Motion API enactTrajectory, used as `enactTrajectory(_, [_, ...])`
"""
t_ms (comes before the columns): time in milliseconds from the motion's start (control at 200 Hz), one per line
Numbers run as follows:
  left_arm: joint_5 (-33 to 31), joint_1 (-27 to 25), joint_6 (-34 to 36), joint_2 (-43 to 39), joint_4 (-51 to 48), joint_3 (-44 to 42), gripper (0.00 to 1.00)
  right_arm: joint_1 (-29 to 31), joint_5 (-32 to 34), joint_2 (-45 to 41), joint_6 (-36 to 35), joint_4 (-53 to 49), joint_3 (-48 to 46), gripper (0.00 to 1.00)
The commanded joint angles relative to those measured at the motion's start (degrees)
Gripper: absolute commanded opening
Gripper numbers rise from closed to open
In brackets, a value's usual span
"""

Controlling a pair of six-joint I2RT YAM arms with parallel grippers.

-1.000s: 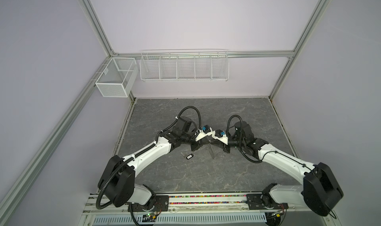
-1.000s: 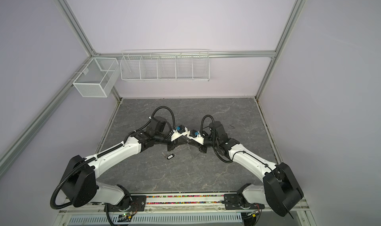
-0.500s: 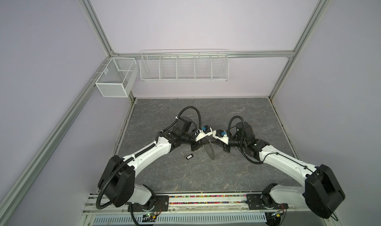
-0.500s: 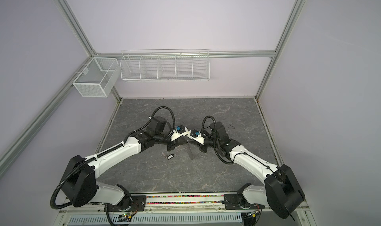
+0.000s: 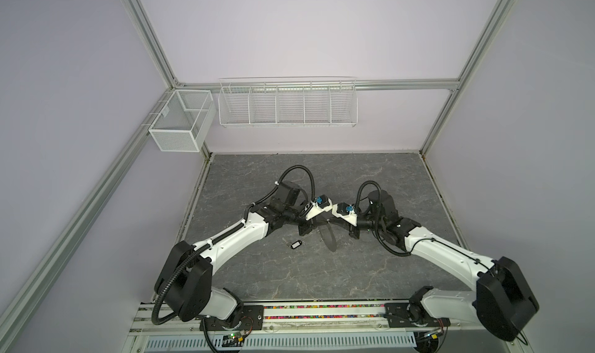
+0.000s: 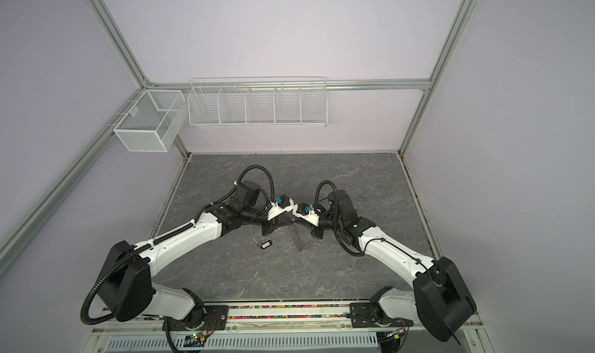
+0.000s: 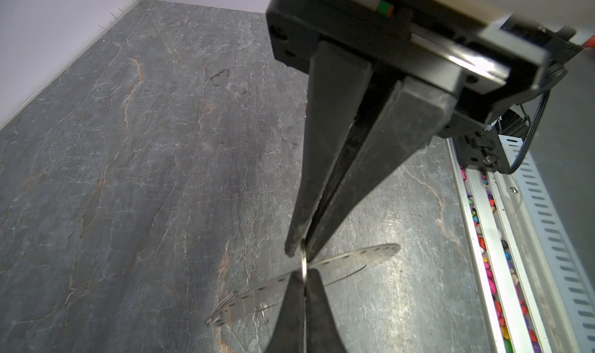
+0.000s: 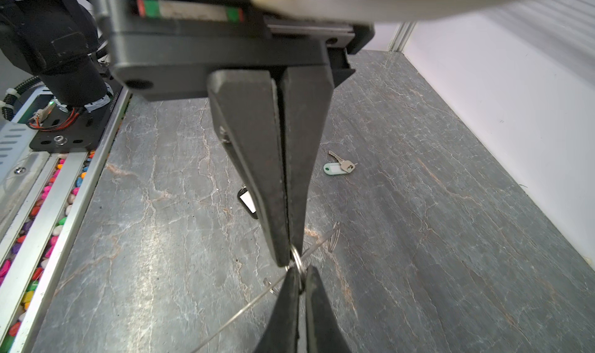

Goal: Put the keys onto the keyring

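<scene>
The keyring point(image 7: 351, 259), a flat grey disc with rim holes, hangs in the air over mid-table and appears as a dark oval in both top views point(image 5: 328, 238) point(image 6: 297, 238). A small split ring point(image 8: 296, 258) on its rim is pinched from opposite sides. My left gripper point(image 7: 304, 279) is shut on it, and my right gripper point(image 8: 299, 272) is shut on it tip to tip with the left. The black-tagged key point(image 5: 294, 245) point(image 8: 247, 201) lies on the table just left of the keyring. The white-tagged key point(image 8: 338, 168) lies farther off, hidden by the left arm in the top views.
Other small split rings point(image 8: 335, 235) hang on the keyring's rim. A rail filled with coloured pebbles point(image 5: 322, 308) runs along the front edge of the table. Wire baskets point(image 5: 286, 102) hang on the back wall, and a mesh box point(image 5: 180, 121) is on the left frame.
My right gripper's jaws have closed onto the small split ring. Both arms and the keyring have stayed nearly in place, and the keys have not moved.
</scene>
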Motion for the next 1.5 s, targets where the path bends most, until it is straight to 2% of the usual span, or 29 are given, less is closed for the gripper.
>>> enactTrajectory(0, [-0.05,-0.18,1.16,-0.48,0.26,2.27,0.19,0.57,-1.95,0.33,0.59,0.04,0.48,0.08])
enactTrajectory(30, [-1.23,-0.01,1.25,-1.12,-0.02,2.08,0.27,0.61,-1.75,0.17,1.23,1.05,0.12,0.07])
enactTrajectory(105, [-4.0,1.05,-0.87,-3.83,1.8,0.05,0.3,0.33,-1.63,-0.24,3.66,3.52,-0.79,0.07])
enactTrajectory(310, [-4.25,3.59,-7.93,-11.95,26.83,-17.02,0.23,-0.04,-5.15,0.38,10.22,9.67,-1.36,0.07])
enactTrajectory(585, [-1.22,4.61,-14.66,-12.12,47.23,-25.31,0.21,-0.2,-8.65,1.3,13.96,11.85,0.82,0.07])
enactTrajectory(815, [5.21,4.75,-18.52,-9.99,50.62,-25.32,0.21,-0.17,-10.11,1.84,16.67,14.51,1.69,0.07])
enactTrajectory(1140, [5.9,4.75,-18.55,-8.77,51.01,-24.67,0.2,0.05,-11.41,2.06,16.81,13.88,2.96,0.07])
enactTrajectory(1494, [5.82,4.75,-18.43,-8.43,51.37,-23.63,0.04,0.16,-12.47,2.75,16.85,13.79,3.05,0.07])
